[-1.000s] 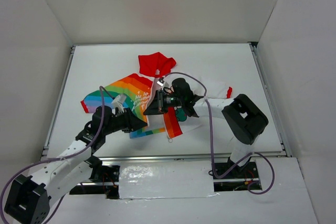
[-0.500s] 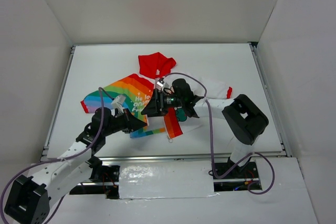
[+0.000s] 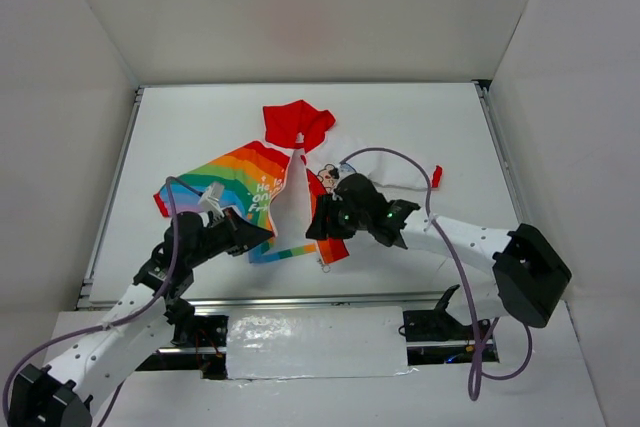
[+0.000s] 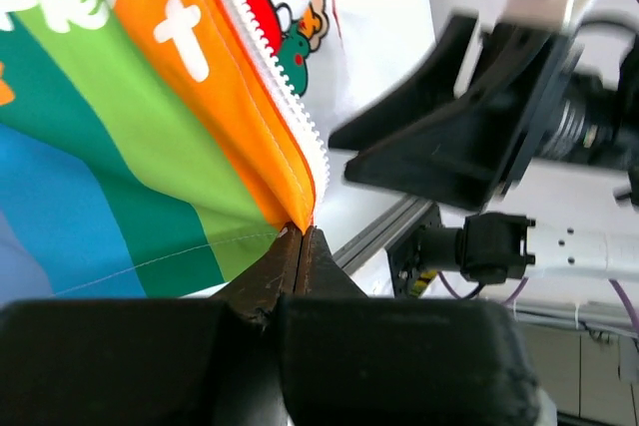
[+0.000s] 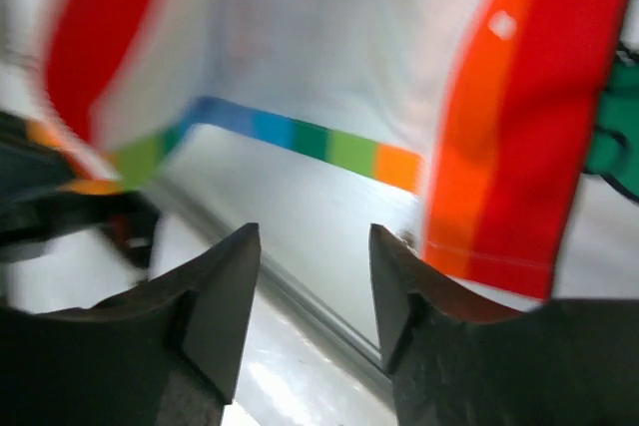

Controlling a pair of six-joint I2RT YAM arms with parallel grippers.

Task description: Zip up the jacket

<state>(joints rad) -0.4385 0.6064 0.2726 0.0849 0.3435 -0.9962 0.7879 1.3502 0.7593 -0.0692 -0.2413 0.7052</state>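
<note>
The jacket (image 3: 250, 179) lies unzipped near the middle of the white tabletop (image 3: 420, 117). Its red hood (image 3: 295, 122) is toward the far side, the rainbow half is on the left and the white cartoon half on the right. The two front edges splay apart in a narrow V.

The left tool (image 3: 264, 231) is down at the bottom corner of the rainbow half. Its fingers are pressed tight together, pinching the very corner of the orange stripe where the white zipper (image 4: 268, 75) teeth end. The right tool (image 3: 318, 227) sits just across the gap, over the lower hem of the white half. Its fingers stand well apart with nothing between them.

The overhead view gives the layout: both tools meet at the jacket's hem with the open front between them. It can't show the grip itself.

The left wrist view does. The fabric corner is clamped right at the fingertips (image 4: 300, 242) and the zipper teeth run up and away from them. The other tool is a black blur just beyond.

The right wrist view, smeared, shows the rainbow-trimmed hem and a red band hanging just past its spread fingers (image 5: 225, 291). Bare tabletop lies in the gap between them.
</note>
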